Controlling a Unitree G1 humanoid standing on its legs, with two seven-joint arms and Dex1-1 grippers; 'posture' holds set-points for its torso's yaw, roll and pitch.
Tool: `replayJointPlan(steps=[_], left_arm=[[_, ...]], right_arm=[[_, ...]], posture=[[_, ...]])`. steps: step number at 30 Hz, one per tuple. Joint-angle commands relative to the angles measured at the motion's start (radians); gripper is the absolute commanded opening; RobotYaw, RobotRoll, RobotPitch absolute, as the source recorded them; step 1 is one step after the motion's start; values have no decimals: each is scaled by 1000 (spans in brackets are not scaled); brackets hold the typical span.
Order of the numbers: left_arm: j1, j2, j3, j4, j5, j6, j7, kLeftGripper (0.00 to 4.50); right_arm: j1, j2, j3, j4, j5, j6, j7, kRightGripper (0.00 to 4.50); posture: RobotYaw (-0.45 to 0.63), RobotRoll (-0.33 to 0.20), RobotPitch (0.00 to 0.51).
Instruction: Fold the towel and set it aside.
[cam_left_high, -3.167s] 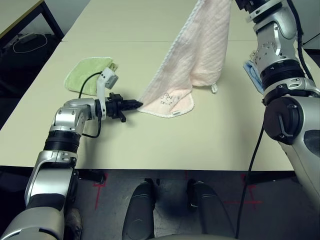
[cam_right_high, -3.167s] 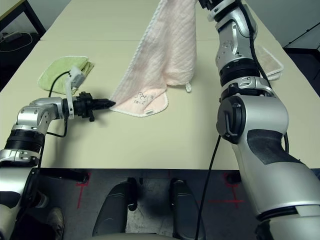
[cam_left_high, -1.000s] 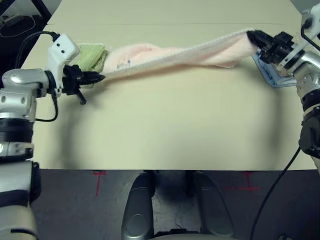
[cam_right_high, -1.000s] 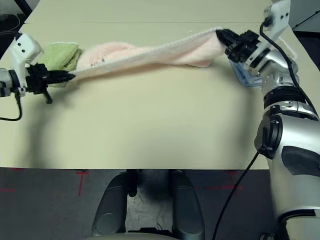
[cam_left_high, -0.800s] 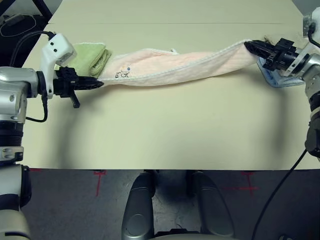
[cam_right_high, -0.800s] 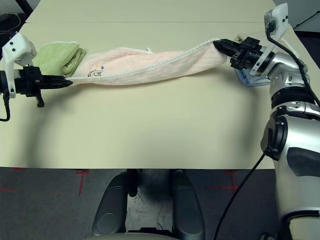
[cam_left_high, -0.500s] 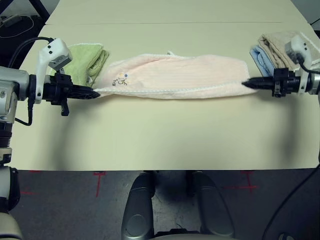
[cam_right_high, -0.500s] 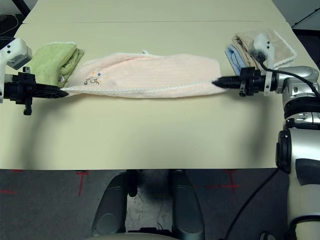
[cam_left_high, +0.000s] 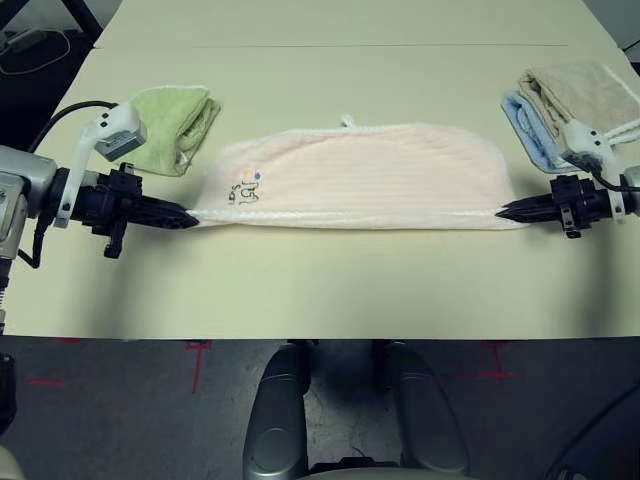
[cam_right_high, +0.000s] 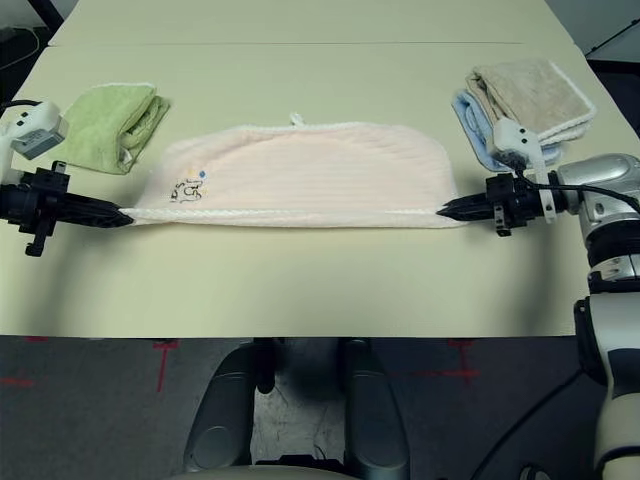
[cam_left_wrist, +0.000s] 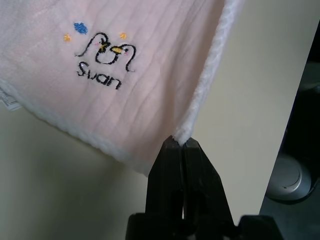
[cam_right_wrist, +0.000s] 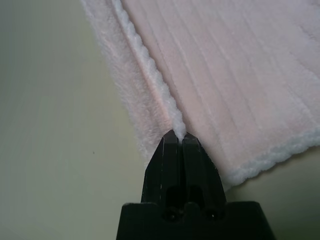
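The pale pink towel lies spread across the middle of the table, folded double, its near whitish edge pulled straight between my two grippers. A dark embroidered mark sits near its left end and a white tag sticks out at the far edge. My left gripper is shut on the towel's near left corner. At the right end, my right gripper is shut on the near right corner. Both corners are held low over the table.
A folded green towel lies at the far left, just behind my left gripper. Folded beige and light blue towels are stacked at the far right. The table's front edge runs close below the towel.
My right gripper has lowered its end of the towel, so the towel lies wider and flatter on the table. The view has also shifted slightly.
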Motion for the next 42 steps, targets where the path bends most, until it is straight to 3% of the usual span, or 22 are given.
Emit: replayJointPlan(steps=[1,5,10,20,28,42], left_arm=[[10,54,-32,38,-1,-20,-6,46],[-7,43,-41,80,22,-54,-6,46],[-53,-7,-45,173,84,-122,15,46],[-184,-129,-36,326,181,-245,100,46],[-304,-253,-26,459,245,-336,205,46],[-452,-338,-25,685,338,-461,270,46]], right_arm=[[29,-59,43,-23,36,21,3,0],[31,-78,69,-54,80,35,3,0],[-32,2,-91,17,103,56,-54,0],[-81,54,-199,65,52,45,-143,0],[-83,73,-219,84,-8,19,-210,0],[-105,120,-239,165,-82,-72,-429,0]], posture=[[4,0,294],[3,0,292],[0,0,289],[11,0,282],[14,0,278],[3,0,272]])
